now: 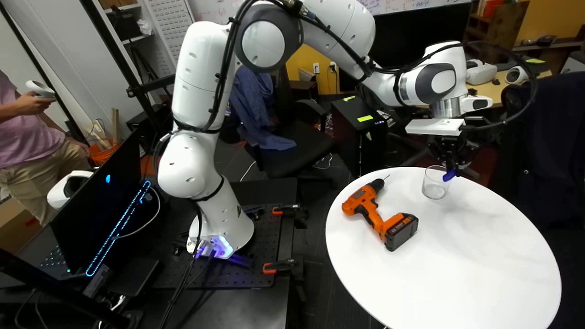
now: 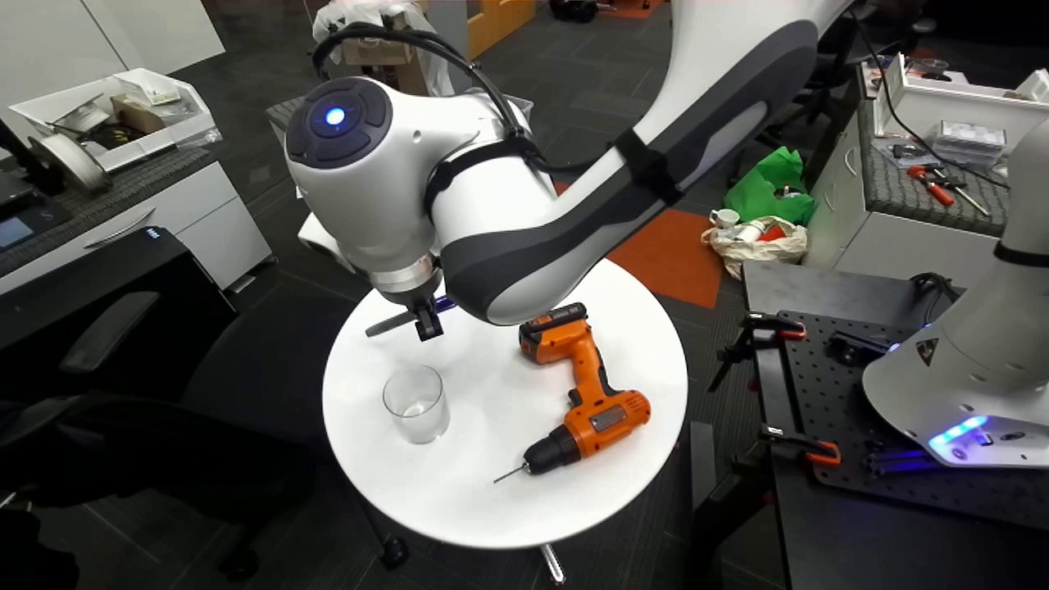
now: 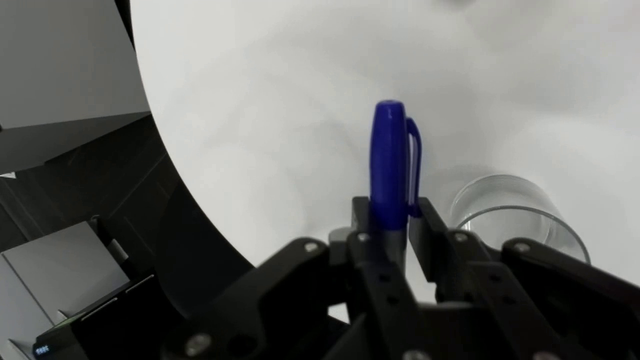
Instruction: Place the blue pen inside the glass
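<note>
My gripper [image 3: 392, 207] is shut on the blue pen [image 3: 388, 160], holding it above the round white table. In the wrist view the blue cap with its clip points away from the jaws, and the grey body runs back between the fingers. In an exterior view the pen's grey end [image 2: 389, 324] sticks out on one side of the gripper [image 2: 428, 324] and the blue cap on the other. The pen lies across the jaws, not upright. The clear glass [image 2: 416, 410] stands upright on the table, beside and below the gripper. It also shows in the wrist view [image 3: 510, 192] and an exterior view [image 1: 434, 188].
An orange-and-black power drill [image 1: 375, 210] lies on the white table [image 1: 438, 274], near the glass; it also shows in an exterior view [image 2: 592, 381]. The table's round edge is close to the glass. Dark chairs stand around the table.
</note>
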